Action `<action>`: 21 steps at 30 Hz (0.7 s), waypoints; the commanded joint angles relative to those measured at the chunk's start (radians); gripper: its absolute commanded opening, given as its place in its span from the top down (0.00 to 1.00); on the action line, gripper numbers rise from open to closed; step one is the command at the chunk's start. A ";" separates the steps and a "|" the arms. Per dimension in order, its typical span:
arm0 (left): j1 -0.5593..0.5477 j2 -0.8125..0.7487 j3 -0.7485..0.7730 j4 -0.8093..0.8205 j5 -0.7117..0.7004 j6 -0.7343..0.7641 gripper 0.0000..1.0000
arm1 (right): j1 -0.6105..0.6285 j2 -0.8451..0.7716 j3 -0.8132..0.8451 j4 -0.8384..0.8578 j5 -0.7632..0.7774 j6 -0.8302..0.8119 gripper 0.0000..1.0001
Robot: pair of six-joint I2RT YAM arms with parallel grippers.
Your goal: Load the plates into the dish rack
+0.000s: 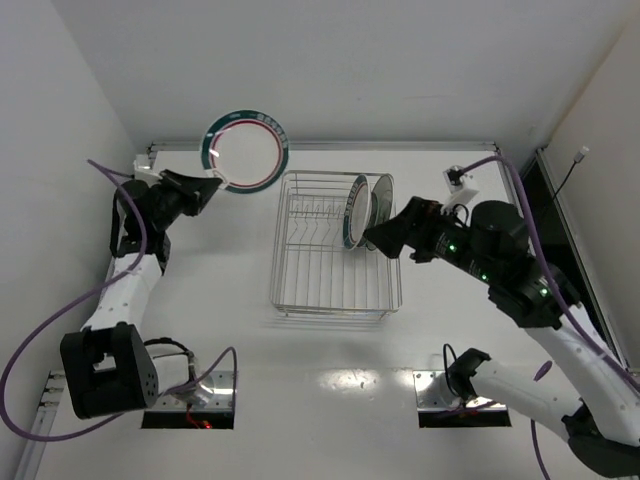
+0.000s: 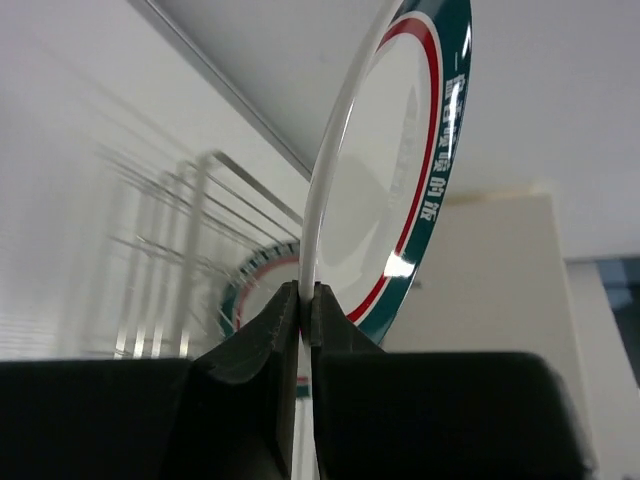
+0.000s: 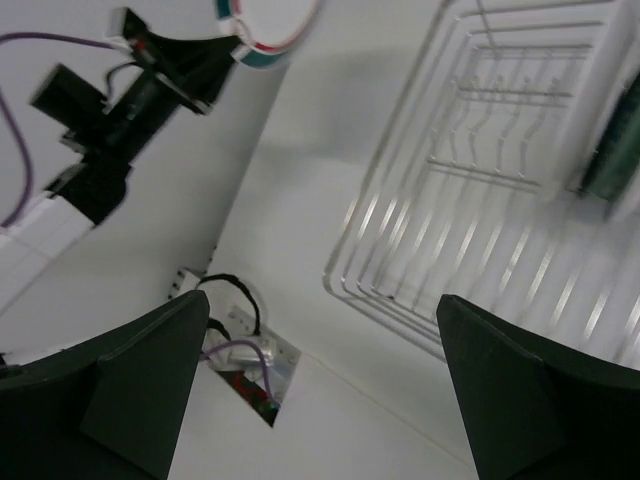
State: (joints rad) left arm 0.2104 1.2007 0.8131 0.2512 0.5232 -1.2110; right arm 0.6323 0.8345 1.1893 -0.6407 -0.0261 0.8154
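My left gripper (image 1: 213, 183) is shut on the lower rim of a white plate (image 1: 245, 150) with a green band and a thin red ring. It holds the plate in the air at the back left, apart from the dish rack (image 1: 335, 245). In the left wrist view the plate (image 2: 400, 150) stands edge-on between my fingers (image 2: 270, 340). Three plates (image 1: 357, 210) stand on edge in the rack's back right part. My right gripper (image 1: 372, 238) is open and empty just right of them, above the rack (image 3: 480, 200).
The back wall is close behind the held plate. The table's raised back edge (image 1: 400, 146) runs behind the rack. Purple cables (image 1: 130, 250) hang along both arms. Two base cut-outs (image 1: 190, 400) lie at the near edge.
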 commanded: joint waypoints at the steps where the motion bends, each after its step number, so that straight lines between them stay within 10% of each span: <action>1: -0.098 -0.036 -0.046 0.183 0.176 -0.133 1.00 | -0.003 0.050 -0.066 0.316 -0.136 0.007 0.04; 18: -0.288 -0.201 -0.124 0.195 0.220 -0.231 1.00 | -0.072 0.503 -0.033 0.671 -0.372 0.122 0.01; 21: -0.377 -0.214 -0.152 0.195 0.176 -0.231 1.00 | -0.083 0.535 -0.033 0.719 -0.394 0.131 0.14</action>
State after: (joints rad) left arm -0.0982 1.0233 0.6735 0.3828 0.7322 -1.4067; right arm 0.5571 1.3540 1.1168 -0.0528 -0.3592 0.9203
